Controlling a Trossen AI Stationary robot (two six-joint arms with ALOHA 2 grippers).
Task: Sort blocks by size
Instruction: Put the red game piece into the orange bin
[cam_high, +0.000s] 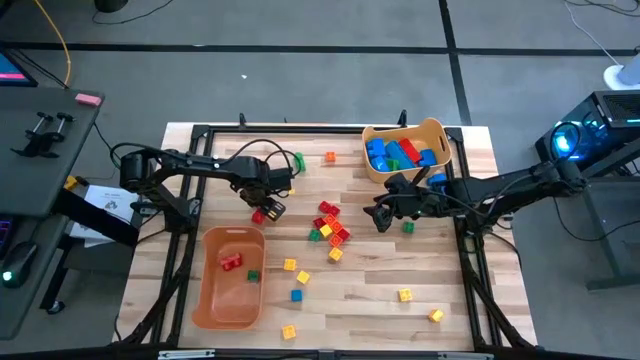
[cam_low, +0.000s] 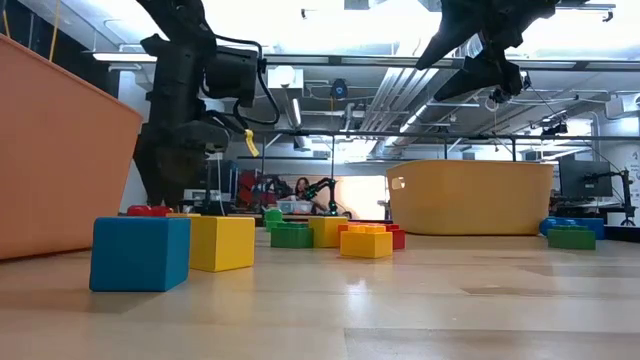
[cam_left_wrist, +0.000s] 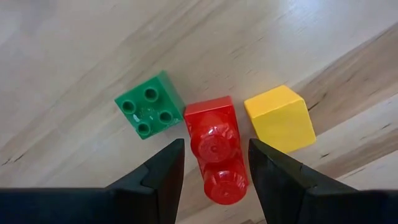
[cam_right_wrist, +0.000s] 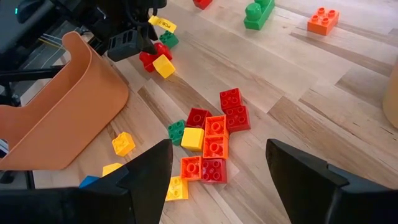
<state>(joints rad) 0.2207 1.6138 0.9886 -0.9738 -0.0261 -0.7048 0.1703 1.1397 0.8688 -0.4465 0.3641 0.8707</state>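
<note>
Left gripper (cam_left_wrist: 214, 168) straddles the red oblong studded plastic brick (cam_left_wrist: 214, 149), half-open, lined up to pinch; right gripper (cam_right_wrist: 214, 171) hovers open, empty.

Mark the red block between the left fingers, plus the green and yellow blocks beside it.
red block (cam_left_wrist: 214, 146), left wrist view, studded top face
green block (cam_left_wrist: 149, 112), left wrist view, top among studs
yellow block (cam_left_wrist: 280, 118), left wrist view, smooth face
</note>
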